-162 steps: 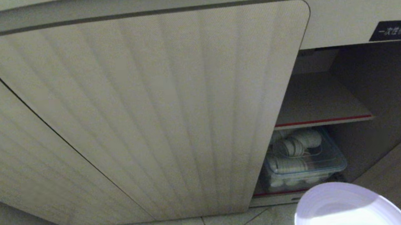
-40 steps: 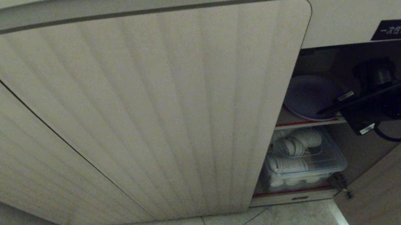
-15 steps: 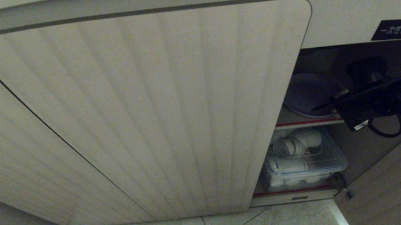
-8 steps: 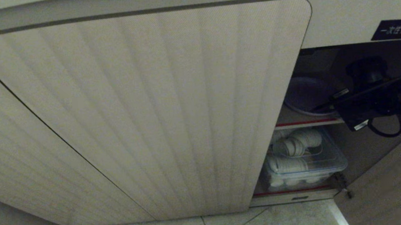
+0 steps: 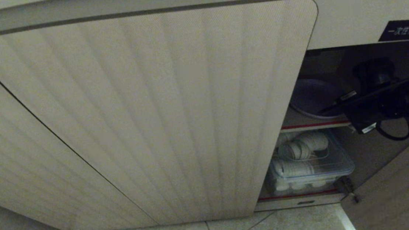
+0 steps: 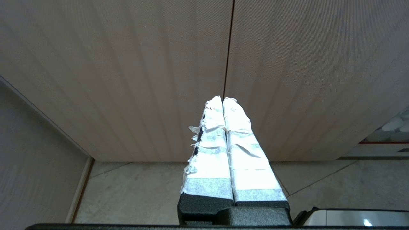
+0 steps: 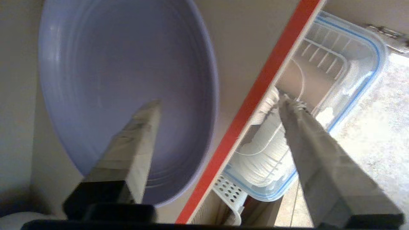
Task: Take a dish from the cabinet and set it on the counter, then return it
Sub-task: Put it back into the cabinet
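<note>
The lavender dish (image 5: 312,96) lies flat on the inner shelf (image 5: 301,121) of the beige cabinet (image 5: 347,13), just behind the shelf's red front edge (image 7: 255,95), beside the ribbed door (image 5: 152,115). The right pincer (image 7: 220,108) reaches into the opening with its taped fingers (image 7: 140,134) spread wide, one above the dish and one out past the shelf edge; neither clamps the rim. On the level below, a clear storage box (image 5: 310,165) holds white ware. The left pincer (image 6: 222,102) hangs idle before the closed doors, its fingers pressed together on nothing. No worktop is in view. Judging by the dish lying free on its shelf, the return leg looks all but finished; what seems left is for the right arm to draw clear of the cabinet.
</note>
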{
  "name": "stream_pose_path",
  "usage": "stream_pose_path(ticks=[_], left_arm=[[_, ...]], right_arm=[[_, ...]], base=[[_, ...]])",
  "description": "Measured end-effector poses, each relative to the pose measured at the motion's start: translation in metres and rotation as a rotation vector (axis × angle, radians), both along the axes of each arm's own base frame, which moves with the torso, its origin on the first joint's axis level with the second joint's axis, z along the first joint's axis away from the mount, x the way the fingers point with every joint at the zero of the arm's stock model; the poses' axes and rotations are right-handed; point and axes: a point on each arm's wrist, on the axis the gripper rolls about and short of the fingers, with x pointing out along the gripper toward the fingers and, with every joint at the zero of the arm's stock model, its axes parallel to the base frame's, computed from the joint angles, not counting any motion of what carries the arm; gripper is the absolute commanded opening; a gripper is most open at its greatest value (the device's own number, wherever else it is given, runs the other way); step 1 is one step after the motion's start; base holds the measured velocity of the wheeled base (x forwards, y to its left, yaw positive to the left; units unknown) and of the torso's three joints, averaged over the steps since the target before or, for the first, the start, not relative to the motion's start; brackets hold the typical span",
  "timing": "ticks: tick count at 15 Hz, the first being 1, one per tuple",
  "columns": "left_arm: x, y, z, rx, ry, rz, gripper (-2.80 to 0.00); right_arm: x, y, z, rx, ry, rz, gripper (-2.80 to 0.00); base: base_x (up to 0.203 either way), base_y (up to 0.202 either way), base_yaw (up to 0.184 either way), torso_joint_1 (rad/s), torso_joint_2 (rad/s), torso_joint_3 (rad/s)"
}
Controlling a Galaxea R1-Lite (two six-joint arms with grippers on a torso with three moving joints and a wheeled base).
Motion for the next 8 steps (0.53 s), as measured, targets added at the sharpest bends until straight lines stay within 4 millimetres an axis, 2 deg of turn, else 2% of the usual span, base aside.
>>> stream_pose_path(ticks=[8], left_arm=[[0.0000, 0.0000, 0.0000, 0.000, 0.000, 0.000, -2.80]], right_arm=[[-0.0013, -0.0004, 0.0002, -0.062, 0.012, 0.010, 0.00]], base=[[0.000, 0.000, 0.000, 0.000, 0.00, 0.000]])
